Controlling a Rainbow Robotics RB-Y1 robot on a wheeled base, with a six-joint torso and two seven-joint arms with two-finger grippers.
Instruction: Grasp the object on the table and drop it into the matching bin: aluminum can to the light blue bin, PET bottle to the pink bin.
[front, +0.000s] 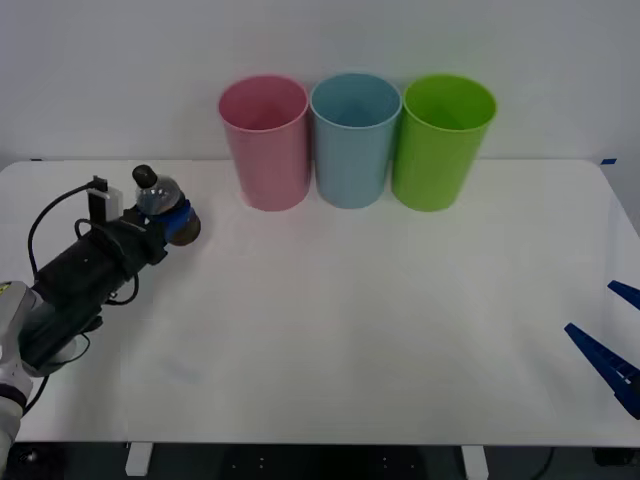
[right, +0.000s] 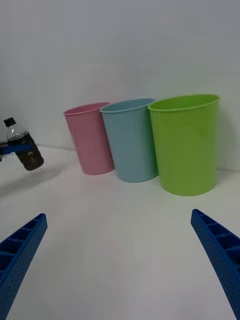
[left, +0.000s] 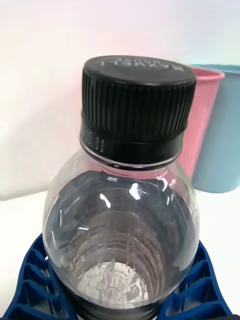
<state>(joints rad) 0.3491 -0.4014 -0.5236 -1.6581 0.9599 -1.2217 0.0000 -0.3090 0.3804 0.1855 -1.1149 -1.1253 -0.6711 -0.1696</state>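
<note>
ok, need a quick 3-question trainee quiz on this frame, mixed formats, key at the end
1. True or false: the left gripper is shut on the PET bottle.
2. Which bin stands nearest the held bottle? A) pink bin B) light blue bin C) lime green bin
3. Fill in: the right gripper, at the table's right edge, is ____ and holds nothing.

Key: 1 true. 2 A. 3 open.
</note>
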